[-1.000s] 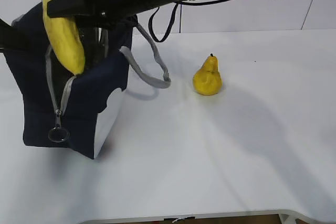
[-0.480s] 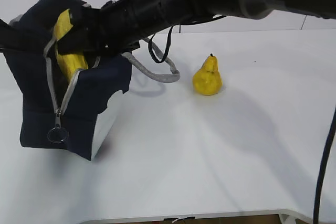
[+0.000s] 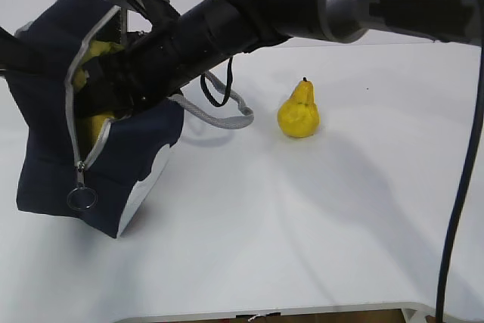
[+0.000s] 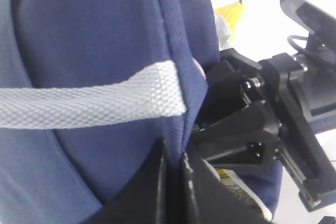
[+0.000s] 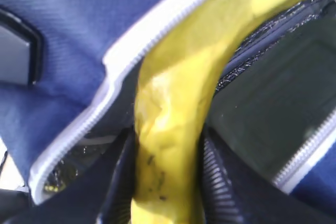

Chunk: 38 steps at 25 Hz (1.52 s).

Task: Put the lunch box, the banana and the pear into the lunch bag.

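Observation:
The navy lunch bag (image 3: 53, 156) stands at the left, unzipped and leaning. My right gripper (image 3: 102, 85) reaches into its opening, shut on the yellow banana (image 5: 173, 119), which hangs between the ribbed fingers (image 5: 218, 182) and past the grey zipper edge. Parts of the banana (image 3: 94, 52) show in the opening. A dull green flat panel (image 5: 268, 114) deep inside looks like the lunch box lid. The pear (image 3: 299, 111) sits upright on the table, right of the bag and apart from both arms. My left gripper (image 4: 173, 174) is shut on the lunch bag's fabric rim (image 4: 176, 103).
The bag's grey webbing handle (image 3: 219, 115) sticks out in a loop above the white table (image 3: 318, 225) between the bag and the pear. A ring pull (image 3: 81, 199) hangs at the zipper's lower end. A black cable (image 3: 461, 187) runs down the right edge.
My right arm has carried the banana from above the bag down into the opening. The bag has tipped and shifted a little to the left. The pear has not moved.

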Motion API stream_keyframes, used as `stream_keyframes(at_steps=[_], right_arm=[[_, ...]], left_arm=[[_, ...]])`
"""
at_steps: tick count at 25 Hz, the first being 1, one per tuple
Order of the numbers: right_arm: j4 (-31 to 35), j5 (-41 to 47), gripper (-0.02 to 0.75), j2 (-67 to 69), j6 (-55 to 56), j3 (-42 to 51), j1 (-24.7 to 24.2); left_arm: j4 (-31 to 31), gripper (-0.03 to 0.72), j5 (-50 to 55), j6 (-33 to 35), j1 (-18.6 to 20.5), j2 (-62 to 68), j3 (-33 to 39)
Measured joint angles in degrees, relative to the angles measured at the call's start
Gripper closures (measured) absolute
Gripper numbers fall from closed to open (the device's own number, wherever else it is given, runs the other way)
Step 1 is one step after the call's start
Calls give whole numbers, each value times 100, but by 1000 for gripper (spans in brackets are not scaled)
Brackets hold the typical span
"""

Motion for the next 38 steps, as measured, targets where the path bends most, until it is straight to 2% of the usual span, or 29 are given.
stream_keyframes(at_steps=[4,6,7,11,13,16,22,25,30,38], right_arm=[[-10,4,440,0,-76,-22,0],[28,13,405,0,-104,-22,0],[68,13,372,0,-134,-30,0],[114,117,160,0,-187,-214,8],[-14,234,127,13,-198,-378,8],[-532,603,142,13,-29,-809,8],[-2299,1849,178,13,599,-1949,8],[-2810,2059,180,13,733,-2349,8],[-3486,2150,181,-266,879,-2401,8],[-4877,2197,181,-1514,2061,-2189,-245]], left_arm=[[-21,704,0,0,0,0,0],[-21,704,0,0,0,0,0],[-21,704,0,0,0,0,0],[-30,704,0,0,0,0,0],[-43,704,9,0,0,0,0],[-52,704,9,0,0,0,0],[-52,704,13,0,0,0,0],[-52,704,13,0,0,0,0],[-52,704,73,0,0,0,0],[-52,704,103,0,0,0,0]])
